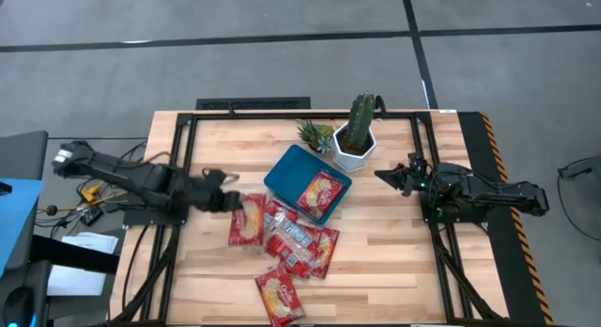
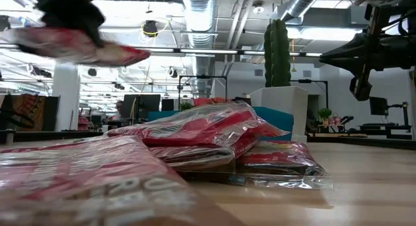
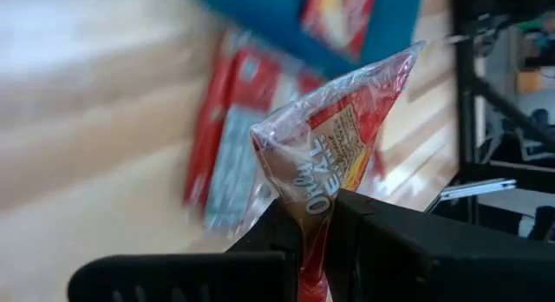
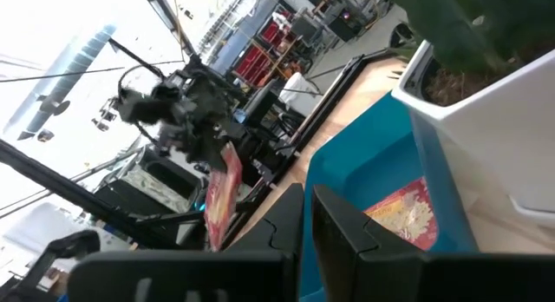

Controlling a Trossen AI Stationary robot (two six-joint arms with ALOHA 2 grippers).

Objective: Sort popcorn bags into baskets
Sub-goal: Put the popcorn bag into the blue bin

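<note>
Pale wood worktop (image 1: 394, 261), open office beyond. Left fingers (image 3: 364, 241) clamped on one popcorn bag (image 1: 247, 220), lifted clear of the heap (image 1: 296, 247). Best carried level over the teal basket (image 1: 286, 172), released low beside the packet inside (image 1: 321, 192). Right gripper (image 1: 392, 175) idle by the cactus pot (image 1: 354, 150), fingers nearly together.

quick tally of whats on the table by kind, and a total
teal tray: 1
popcorn bags: about 7, since the pile overlaps (1 held in the left claw, 1 in the teal tray)
white pot with cactus: 1
small succulent: 1
total: about 10
</note>
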